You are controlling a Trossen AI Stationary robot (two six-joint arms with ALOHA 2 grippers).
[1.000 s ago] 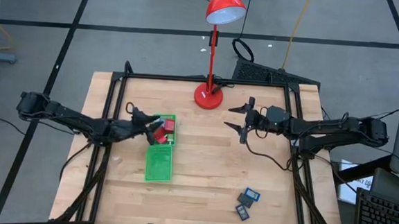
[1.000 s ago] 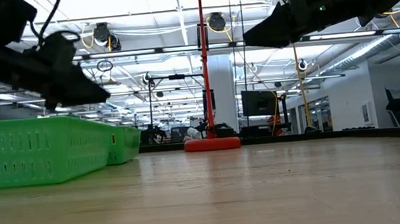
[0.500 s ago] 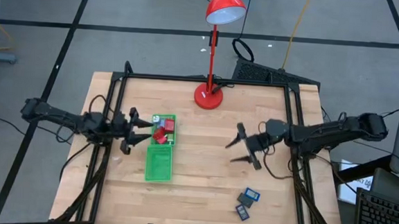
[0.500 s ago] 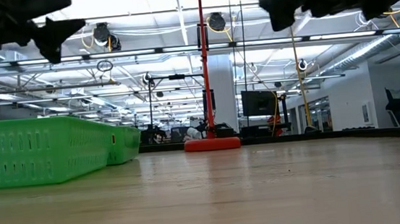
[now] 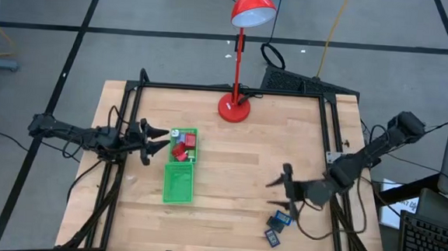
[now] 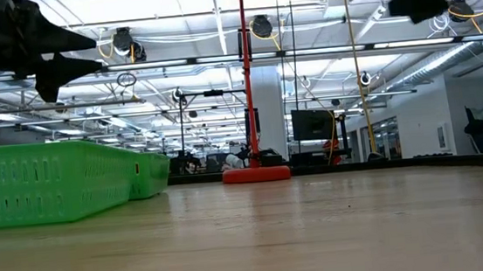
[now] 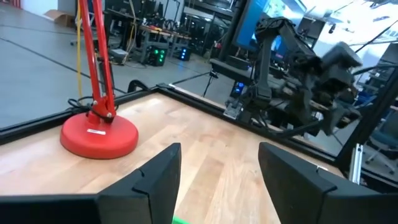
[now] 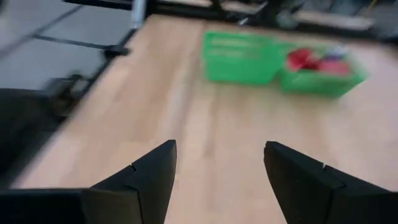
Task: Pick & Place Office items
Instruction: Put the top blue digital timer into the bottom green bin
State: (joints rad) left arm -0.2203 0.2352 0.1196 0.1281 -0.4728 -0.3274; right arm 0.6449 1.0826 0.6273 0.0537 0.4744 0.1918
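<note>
Dark rectangles [image 5: 277,227] just beside right gripper [image 5: 282,194], spread.

The dark left arm reaches in high from the left side, its pincer [image 5: 155,137] spread wide and empty. The dark right arm bends down from the right edge, its pincer [image 5: 281,187] also wide open, empty.

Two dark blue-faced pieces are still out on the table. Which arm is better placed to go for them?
Right, most likely. The right gripper hangs open just beside the two blue-faced pieces, while the left gripper sits open across the table by the green tray, far from them.
</note>
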